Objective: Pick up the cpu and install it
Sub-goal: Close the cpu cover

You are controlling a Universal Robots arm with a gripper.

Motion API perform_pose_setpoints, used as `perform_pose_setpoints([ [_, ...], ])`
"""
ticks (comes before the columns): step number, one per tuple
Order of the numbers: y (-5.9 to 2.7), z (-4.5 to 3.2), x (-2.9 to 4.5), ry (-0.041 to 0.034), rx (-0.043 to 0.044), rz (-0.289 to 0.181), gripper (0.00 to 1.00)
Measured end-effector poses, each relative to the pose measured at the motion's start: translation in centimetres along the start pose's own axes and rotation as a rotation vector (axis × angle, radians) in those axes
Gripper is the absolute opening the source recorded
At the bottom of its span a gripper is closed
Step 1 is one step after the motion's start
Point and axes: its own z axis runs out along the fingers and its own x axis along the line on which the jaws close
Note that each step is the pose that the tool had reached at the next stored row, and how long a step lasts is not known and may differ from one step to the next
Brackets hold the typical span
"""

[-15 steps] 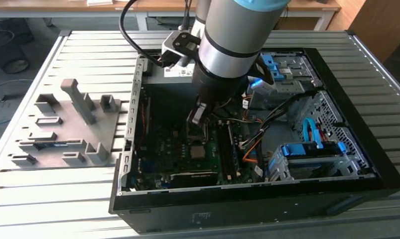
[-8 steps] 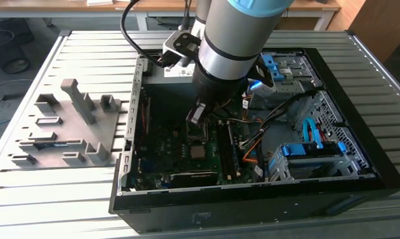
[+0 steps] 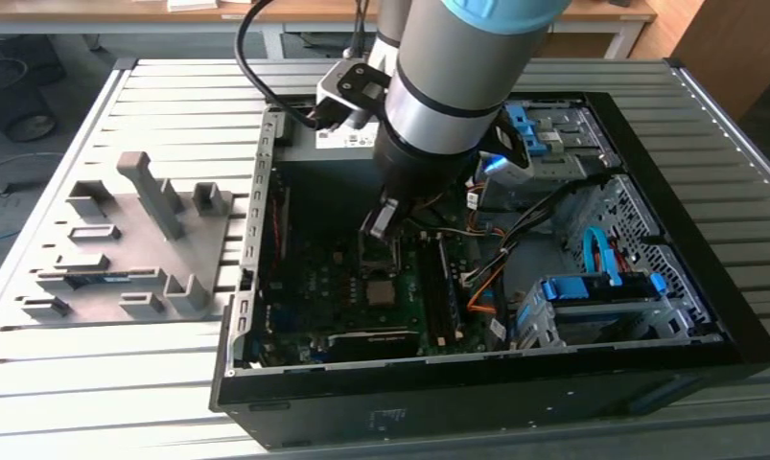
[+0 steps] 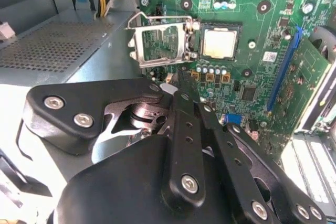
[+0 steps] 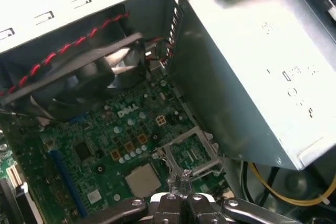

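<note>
I worked in a robotics lab: slatted metal table [image 3: 104, 383], opened computer case [image 3: 487, 407], grey parts jig [image 3: 128, 240], wooden desks [image 3: 308, 11] behind.

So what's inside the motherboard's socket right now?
The cpu lies in the socket, the hinged metal frame flipped open beside it. The chip covers whatever lies underneath.

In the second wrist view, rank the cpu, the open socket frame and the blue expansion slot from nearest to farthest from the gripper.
1. open socket frame, just ahead of the gripper.
2. cpu, lying in the socket beside that frame.
3. blue expansion slot, across the board, past the cpu.
</note>
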Motion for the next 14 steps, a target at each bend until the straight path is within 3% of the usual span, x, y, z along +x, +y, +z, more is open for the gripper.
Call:
perform_pose_setpoints([
  [9,-3.28,-0.22,-1.99,0.0091,-0.0146,0.0,0.1],
  [14,-3.81,-0.26,-2.35,0.0097,-0.016,0.0,0.1],
])
